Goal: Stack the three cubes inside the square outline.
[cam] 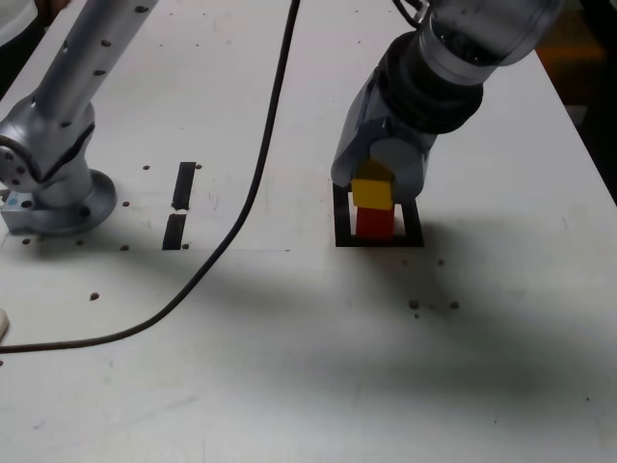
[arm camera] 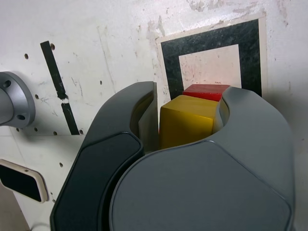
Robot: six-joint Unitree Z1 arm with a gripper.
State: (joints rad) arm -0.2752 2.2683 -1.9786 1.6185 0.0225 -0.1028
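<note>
Pinching the yellow cube [cam: 372, 194] [arm camera: 186, 121] between its two fingers, the claw [cam: 376, 177] [arm camera: 190, 108] points down over the square outline [cam: 343, 227] [arm camera: 250, 53]. The yellow cube sits between the fingertips, part of it hidden by one finger in the wrist view. Directly beneath it is the red cube [cam: 375, 224] [arm camera: 207, 90], whose edge shows past the yellow one. In the exterior view the lower edge of the yellow cube meets the top of the red cube; whether its weight rests there, I cannot tell.

The square outline is a black frame lying flat, and the red cube is inside it, with white centre showing on both sides in the exterior view. Farther out on the desk [cam: 289, 386] [arm camera: 130, 43], toward the exterior view's left, lie two black strips [cam: 184, 185] [arm camera: 53, 70], then a round metal base [cam: 72, 207] [arm camera: 14, 98]. The wrist view also shows a phone [arm camera: 21, 180] near that base.
</note>
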